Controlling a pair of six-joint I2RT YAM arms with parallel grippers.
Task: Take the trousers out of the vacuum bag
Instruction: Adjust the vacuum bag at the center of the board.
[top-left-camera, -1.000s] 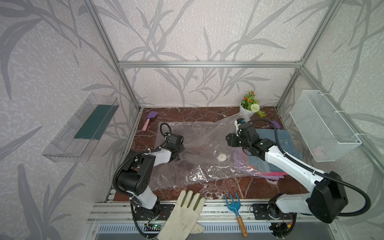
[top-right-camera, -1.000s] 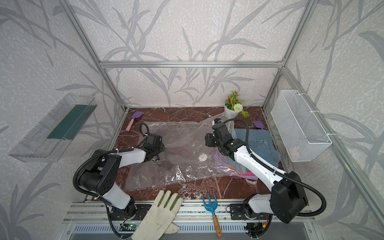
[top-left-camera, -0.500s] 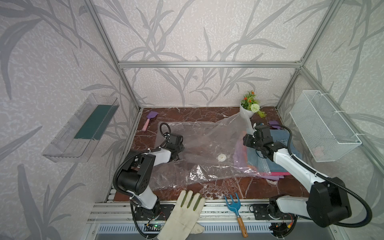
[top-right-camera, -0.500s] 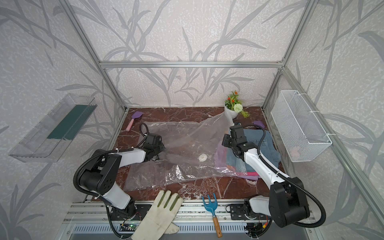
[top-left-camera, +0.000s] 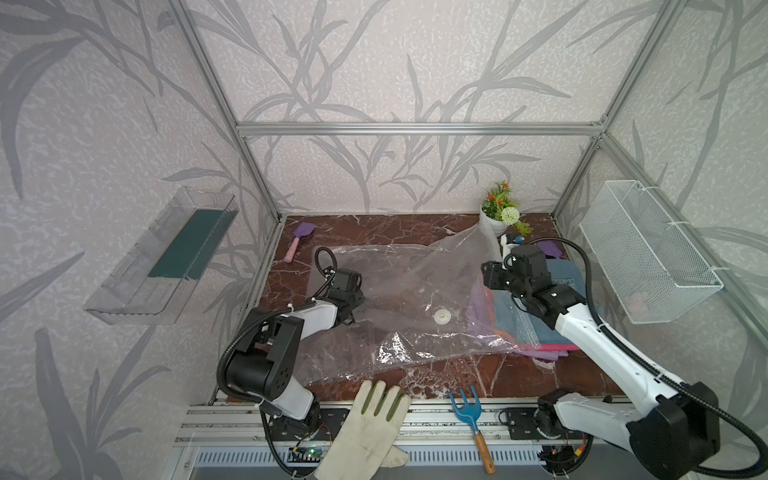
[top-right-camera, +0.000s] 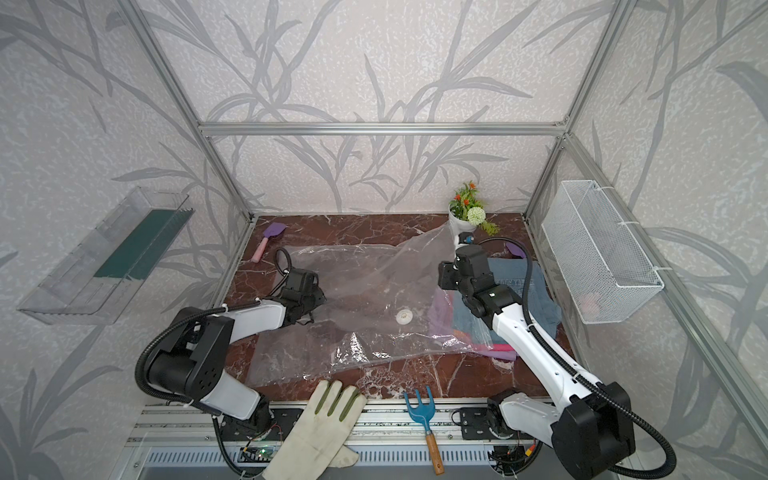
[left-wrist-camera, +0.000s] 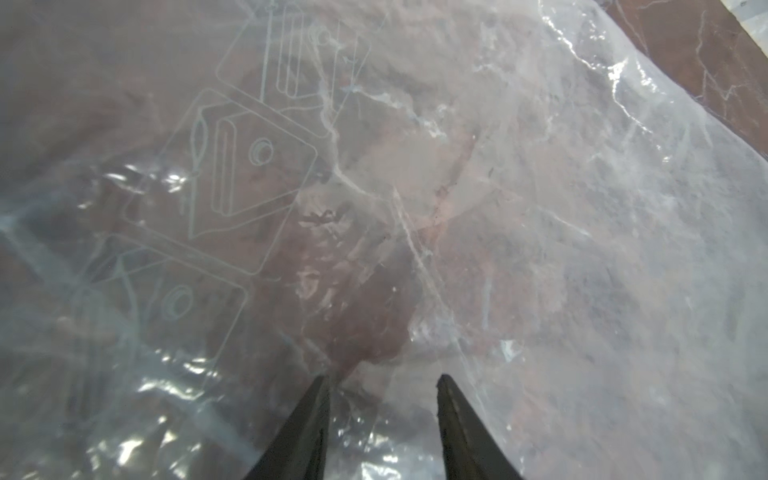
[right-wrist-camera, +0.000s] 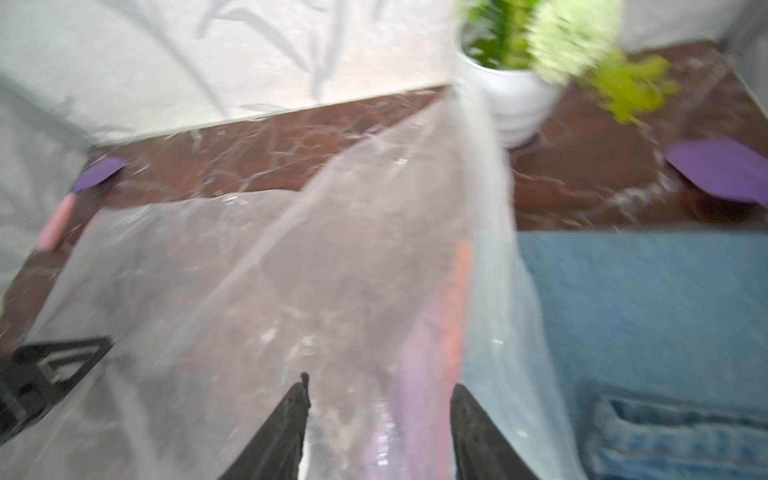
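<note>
I'd say my left gripper (left-wrist-camera: 382, 380), half-open, anchors the crinkly clear plastic vacuum bag (top-left-camera: 395, 282) centre-left — right gripper (right-wrist-camera: 378, 390), also parted, sits by the folded coloured trousers (right-wrist-camera: 644, 299).

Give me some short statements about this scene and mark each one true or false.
1. The round white valve of the vacuum bag faces up. True.
2. The cream glove lies inside the bag. False: it lies outside the bag, across the front rail.
3. The denim trousers are the top layer of the folded stack. True.
4. The flower pot has tipped over. False: it stands upright near the back wall.
5. The left gripper has its jaws apart over the clear plastic. True.
</note>
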